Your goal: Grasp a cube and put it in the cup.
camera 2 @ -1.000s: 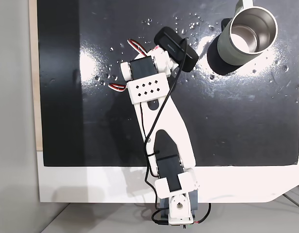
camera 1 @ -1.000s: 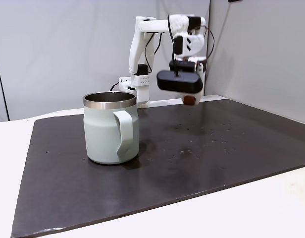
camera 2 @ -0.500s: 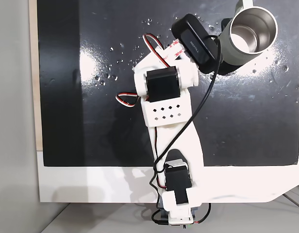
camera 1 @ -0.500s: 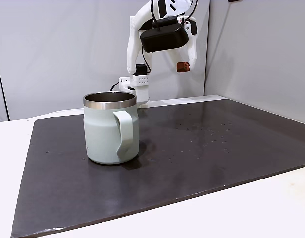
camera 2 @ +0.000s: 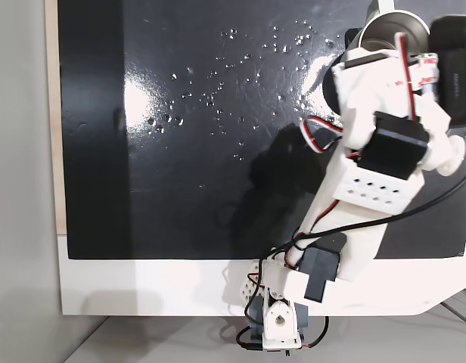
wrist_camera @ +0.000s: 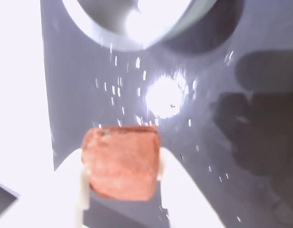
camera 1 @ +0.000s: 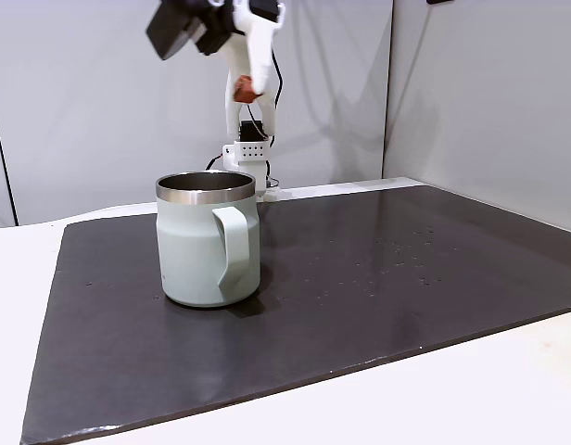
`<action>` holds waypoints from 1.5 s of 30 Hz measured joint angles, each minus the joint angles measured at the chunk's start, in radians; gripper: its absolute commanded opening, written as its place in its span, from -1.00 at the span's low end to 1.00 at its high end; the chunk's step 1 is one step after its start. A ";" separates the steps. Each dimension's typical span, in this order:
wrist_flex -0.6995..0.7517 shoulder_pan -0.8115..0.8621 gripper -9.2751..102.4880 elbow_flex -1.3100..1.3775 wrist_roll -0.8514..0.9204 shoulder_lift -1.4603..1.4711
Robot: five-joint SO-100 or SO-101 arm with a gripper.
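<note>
The reddish-brown cube [wrist_camera: 121, 162] sits clamped between my gripper's [wrist_camera: 122, 156] two white fingers in the wrist view. Above it in that view lies the cup's steel rim [wrist_camera: 102, 41], with a bright glare inside. From the side, the mint-green cup [camera 1: 204, 243] stands upright on the dark mat with its handle facing the camera. My gripper [camera 1: 244, 90] hangs high above and a little behind it, holding the cube [camera 1: 241, 91]. From above, the arm covers most of the cup [camera 2: 384, 20] at the top right.
A dark mat [camera 1: 406, 269] covers the white table [camera 1: 508, 389], with small shiny specks scattered on it. Grey wall panels stand close behind. The arm's base [camera 2: 274, 321] sits at the mat's near edge in the fixed view from above.
The arm has lifted the cube off the mat and swung it sideways, from well beside the cup to high over the cup's side of the mat.
</note>
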State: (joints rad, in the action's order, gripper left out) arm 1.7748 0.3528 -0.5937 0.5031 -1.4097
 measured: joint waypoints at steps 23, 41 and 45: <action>0.000 0.124 -0.83 0.568 0.060 0.540; 0.000 0.126 -0.33 0.594 0.072 0.561; 0.000 0.126 -0.33 0.594 0.072 0.561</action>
State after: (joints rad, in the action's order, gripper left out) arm 1.7748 0.4786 0.0000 0.5752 -0.8483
